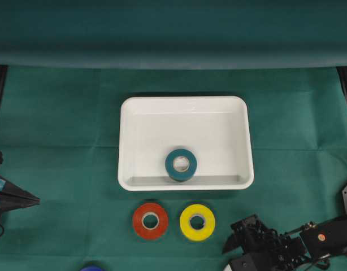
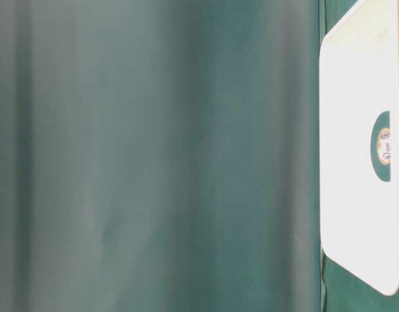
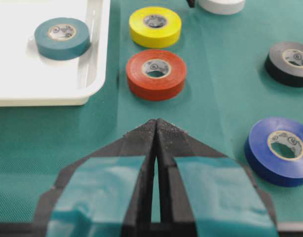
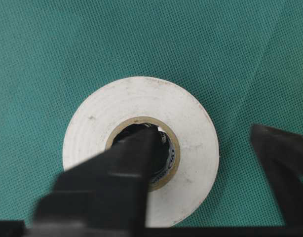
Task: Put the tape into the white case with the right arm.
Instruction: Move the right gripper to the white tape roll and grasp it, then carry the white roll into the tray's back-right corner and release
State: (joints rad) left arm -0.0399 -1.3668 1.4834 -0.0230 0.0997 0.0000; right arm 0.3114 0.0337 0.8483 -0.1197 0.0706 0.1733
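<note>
A green cloth covers the table. Near its front edge, the right gripper (image 4: 206,163) straddles a white tape roll (image 4: 140,148), one finger in its core, jaws not yet pinching. The roll looks light, stiff, best gripped through its wall. The white case (image 1: 134,169) sits mid-table.

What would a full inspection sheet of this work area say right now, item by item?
Surface: green cloth, lightly creased.
Job's things: white case holds a teal tape roll near its front rim; white tape roll lies on the cloth.
Clutter: red roll, yellow roll, black roll, blue roll, all outside the case.
Tools: left tool shut, empty; right tool open, one finger in the white roll's core, the other outside, not touching.
Cables: what seems a thin lead on the right arm.
Surroundings: green backdrop.
</note>
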